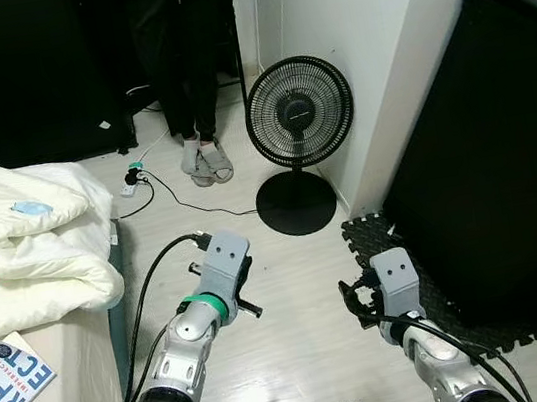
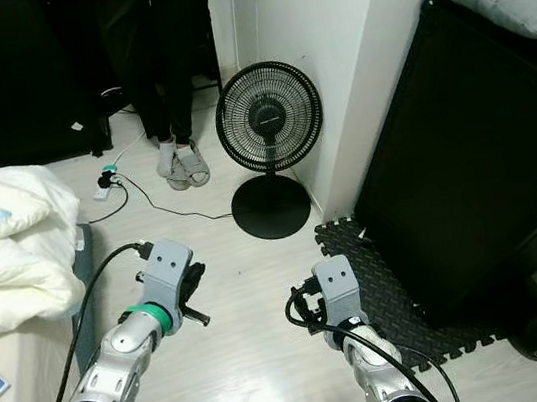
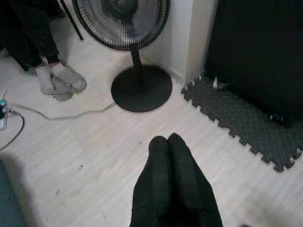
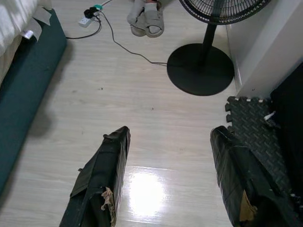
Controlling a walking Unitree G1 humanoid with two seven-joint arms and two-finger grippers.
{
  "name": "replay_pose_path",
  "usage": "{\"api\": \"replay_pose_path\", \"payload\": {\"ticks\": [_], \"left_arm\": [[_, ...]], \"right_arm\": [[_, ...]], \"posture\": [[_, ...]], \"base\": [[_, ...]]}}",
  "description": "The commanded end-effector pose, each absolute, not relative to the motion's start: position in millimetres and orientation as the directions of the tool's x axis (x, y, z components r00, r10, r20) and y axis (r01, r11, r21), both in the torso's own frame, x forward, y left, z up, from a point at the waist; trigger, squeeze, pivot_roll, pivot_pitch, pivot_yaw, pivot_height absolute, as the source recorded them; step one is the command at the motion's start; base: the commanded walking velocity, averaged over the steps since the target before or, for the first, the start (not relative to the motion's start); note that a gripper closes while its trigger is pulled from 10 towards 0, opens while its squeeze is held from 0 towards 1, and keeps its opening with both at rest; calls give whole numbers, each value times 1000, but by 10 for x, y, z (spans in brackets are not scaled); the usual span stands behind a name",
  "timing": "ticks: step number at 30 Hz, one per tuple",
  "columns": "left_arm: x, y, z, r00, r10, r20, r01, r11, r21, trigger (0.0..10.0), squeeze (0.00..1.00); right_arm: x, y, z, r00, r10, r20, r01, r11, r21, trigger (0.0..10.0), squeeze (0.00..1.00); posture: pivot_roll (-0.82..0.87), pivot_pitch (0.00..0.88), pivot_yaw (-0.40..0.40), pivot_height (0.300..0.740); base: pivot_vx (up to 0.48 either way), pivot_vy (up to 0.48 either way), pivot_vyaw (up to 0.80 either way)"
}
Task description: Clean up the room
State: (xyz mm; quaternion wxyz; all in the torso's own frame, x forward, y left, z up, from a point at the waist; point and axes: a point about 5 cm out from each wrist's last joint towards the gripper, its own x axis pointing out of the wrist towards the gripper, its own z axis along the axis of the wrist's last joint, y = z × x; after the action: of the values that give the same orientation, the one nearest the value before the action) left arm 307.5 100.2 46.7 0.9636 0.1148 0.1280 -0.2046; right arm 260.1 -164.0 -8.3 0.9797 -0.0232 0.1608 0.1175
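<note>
1. The left gripper (image 3: 168, 142) hovers over pale wood floor (image 1: 298, 328), its two black fingers pressed together, holding nothing.
2. The right gripper (image 4: 168, 156) hovers nearby — fingers spread wide, empty.
3. Ahead, a black standing fan (image 1: 298, 113) stands against the white wall.
4. On the robot's left, a bed — rumpled white duvet (image 1: 21, 238) and a book (image 1: 8, 386) on top.
5. A person in grey slippers (image 1: 204, 160) stands beyond the fan.
</note>
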Motion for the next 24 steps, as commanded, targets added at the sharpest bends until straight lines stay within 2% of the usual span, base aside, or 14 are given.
{"api": "replay_pose_path", "payload": {"ticks": [1,3,22,24], "left_arm": [[3032,1079,377,879,-341,-334,410,897,166,10000,0],[3032,1077,380,879,-342,-331,412,896,166,10000,0],[3047,1076,405,886,-348,-306,413,892,182,10000,0],[3052,1083,418,888,-352,-295,416,888,195,10000,0]], "right_arm": [[2561,-1604,-128,914,229,-336,-243,970,0,10000,0],[2561,-1604,-128,913,230,-336,-244,970,0,10000,0],[2563,-1603,-130,913,230,-337,-246,969,-2,10000,0],[2564,-1602,-130,913,230,-337,-246,969,-2,10000,0]], "posture": [[-47,0,50,734],[-47,0,50,734],[-48,0,51,734],[-48,0,52,734]], "base": [[0,480,0],[0,420,0],[0,0,0],[0,-364,0]]}}
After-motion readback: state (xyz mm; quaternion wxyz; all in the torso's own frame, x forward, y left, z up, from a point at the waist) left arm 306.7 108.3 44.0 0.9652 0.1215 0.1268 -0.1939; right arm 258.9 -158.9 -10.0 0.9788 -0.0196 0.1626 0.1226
